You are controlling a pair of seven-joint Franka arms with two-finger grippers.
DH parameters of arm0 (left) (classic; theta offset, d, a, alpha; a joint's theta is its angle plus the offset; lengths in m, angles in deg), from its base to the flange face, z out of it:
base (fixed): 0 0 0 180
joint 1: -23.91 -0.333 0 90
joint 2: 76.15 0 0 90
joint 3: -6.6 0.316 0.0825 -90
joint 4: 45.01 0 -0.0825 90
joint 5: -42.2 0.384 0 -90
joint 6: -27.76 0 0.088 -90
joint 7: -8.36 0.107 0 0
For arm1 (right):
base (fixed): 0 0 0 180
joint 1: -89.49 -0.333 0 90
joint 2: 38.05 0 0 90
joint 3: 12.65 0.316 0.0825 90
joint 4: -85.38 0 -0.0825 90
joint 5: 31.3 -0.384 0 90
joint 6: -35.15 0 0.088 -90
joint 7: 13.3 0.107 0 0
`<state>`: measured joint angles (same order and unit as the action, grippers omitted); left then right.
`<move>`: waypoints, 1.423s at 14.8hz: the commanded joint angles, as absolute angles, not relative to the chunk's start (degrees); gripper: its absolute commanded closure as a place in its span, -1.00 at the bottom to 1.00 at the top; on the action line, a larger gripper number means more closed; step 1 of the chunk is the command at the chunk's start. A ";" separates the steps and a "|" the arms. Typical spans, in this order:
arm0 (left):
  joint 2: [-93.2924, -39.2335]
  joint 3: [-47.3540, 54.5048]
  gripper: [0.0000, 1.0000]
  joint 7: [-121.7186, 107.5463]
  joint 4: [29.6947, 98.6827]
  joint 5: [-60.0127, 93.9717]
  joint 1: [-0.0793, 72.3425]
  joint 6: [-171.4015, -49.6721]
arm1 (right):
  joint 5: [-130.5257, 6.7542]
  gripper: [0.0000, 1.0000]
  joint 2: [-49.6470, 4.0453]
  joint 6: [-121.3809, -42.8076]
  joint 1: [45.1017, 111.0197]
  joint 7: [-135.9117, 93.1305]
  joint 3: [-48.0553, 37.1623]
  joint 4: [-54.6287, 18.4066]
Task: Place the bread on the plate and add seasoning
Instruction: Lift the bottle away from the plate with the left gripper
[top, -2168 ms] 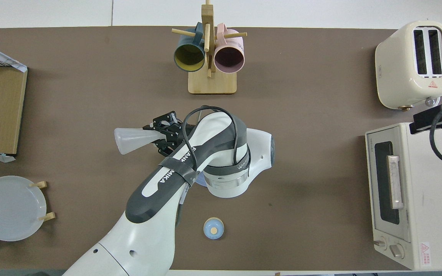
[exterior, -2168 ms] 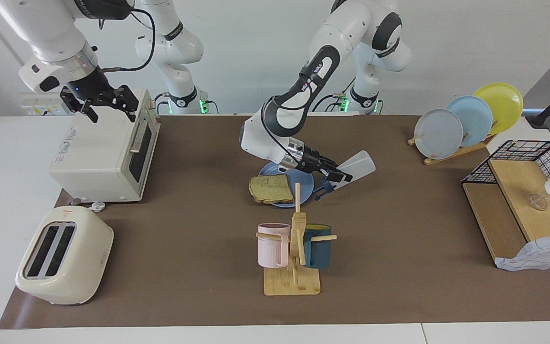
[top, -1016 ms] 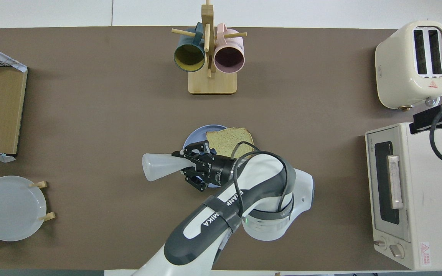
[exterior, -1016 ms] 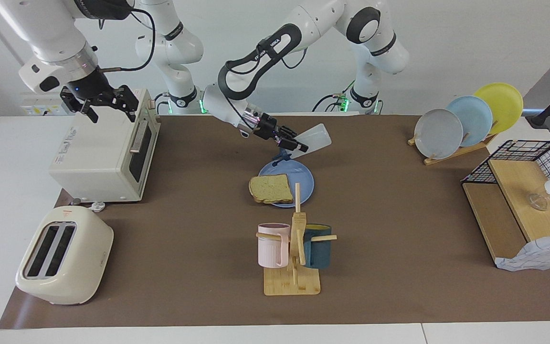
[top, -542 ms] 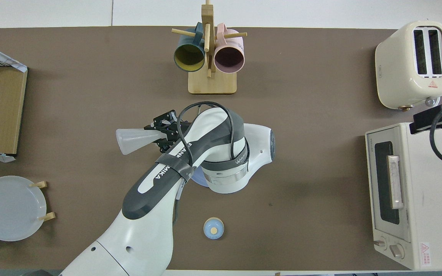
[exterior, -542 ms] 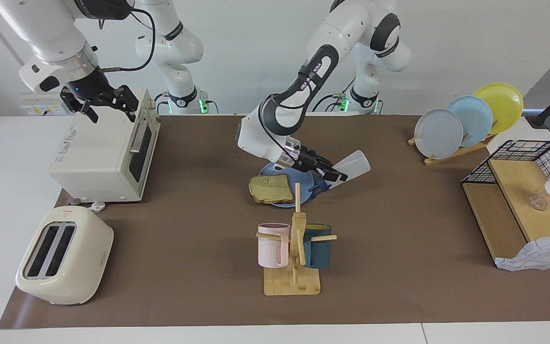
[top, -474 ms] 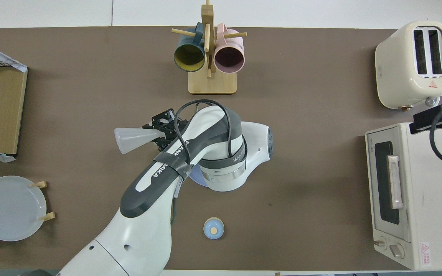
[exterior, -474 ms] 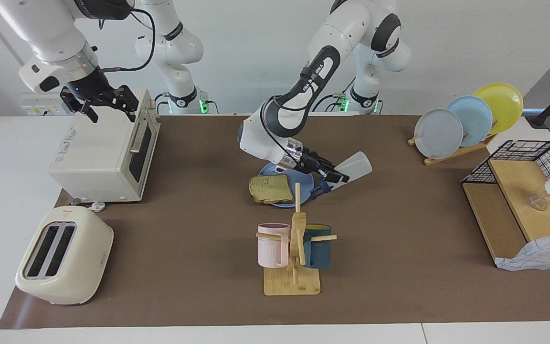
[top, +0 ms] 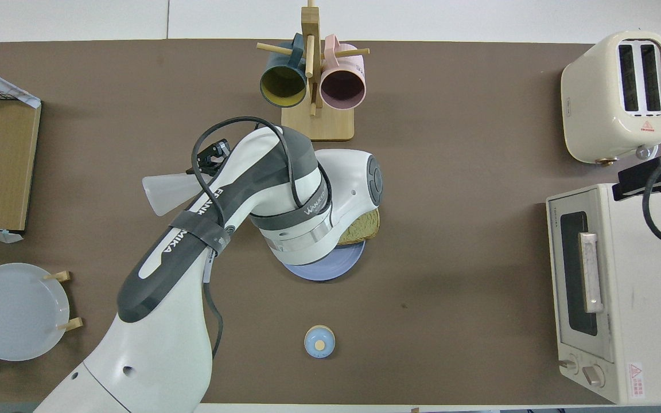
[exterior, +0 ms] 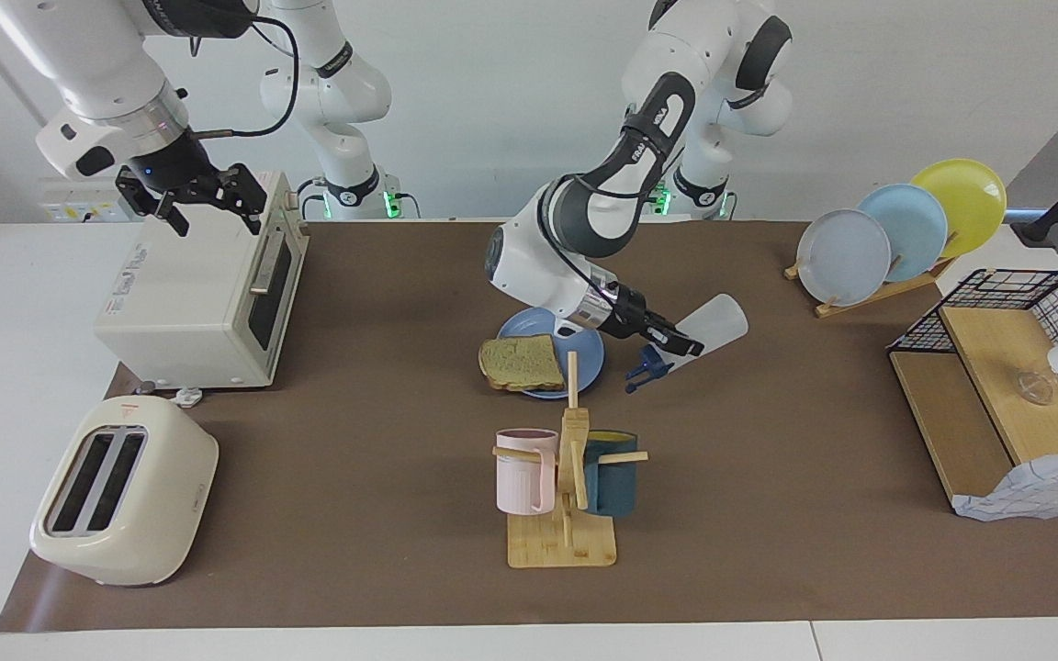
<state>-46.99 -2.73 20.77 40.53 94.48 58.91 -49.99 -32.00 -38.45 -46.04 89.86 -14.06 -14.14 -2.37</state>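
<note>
The left gripper [exterior: 683, 344] is clamped on the seasoning [exterior: 711, 327], a translucent white bottle tipped sharply so that its base points up toward the left arm's end of the table and its neck points down. Its dark blue flip cap [exterior: 647, 368] hangs open below the neck, over bare mat just beside the plate [exterior: 590, 352] (not over the bread itself). From overhead, the bottle [top: 167, 194] pokes out from under the left arm's wrist, which covers much of the plate [top: 322, 269] below it.

The bread [exterior: 522, 362] lies flat on the blue plate, toward the right arm's end, one crust edge hanging slightly over the rim. From above only one corner of the slice [top: 362, 228] shows past the arm.

The right gripper [exterior: 196, 197] waits over the top of the toaster oven [exterior: 203, 294], its fingers spread wide with nothing between them.

A wooden mug rack [exterior: 568, 496] with a pink and a dark teal mug stands farther from the robots than the plate. A small blue-domed bell [top: 319, 342] sits nearer to the robots, well apart from the plate. A cream toaster [exterior: 123, 491] sits at the right arm's end of the table.
</note>
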 commanded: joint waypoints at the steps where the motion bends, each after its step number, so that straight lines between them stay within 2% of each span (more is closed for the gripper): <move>1: -51.69 -2.80 0.55 21.27 41.39 90.65 55.92 -52.57 | -31.82 -1.00 -39.72 -47.03 90.36 -15.59 -13.97 -4.01; 12: -69.19 -2.45 0.55 24.27 41.21 72.46 46.78 -55.30 | -31.82 -1.00 -39.72 -47.03 90.36 -15.59 -13.97 -4.01; 16: -72.97 -2.01 0.54 23.30 41.30 67.36 45.80 -55.30 | -31.82 -1.00 -39.72 -47.03 90.36 -15.59 -13.97 -4.01; 21: -77.28 -2.01 0.53 17.86 41.30 58.30 41.15 -57.32 | -31.82 -1.00 -39.72 -47.03 90.36 -15.59 -13.97 -4.01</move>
<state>-74.79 -1.99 20.36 39.96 61.05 42.67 -55.40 -32.00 -38.45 -46.04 89.86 -14.06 -14.14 -2.37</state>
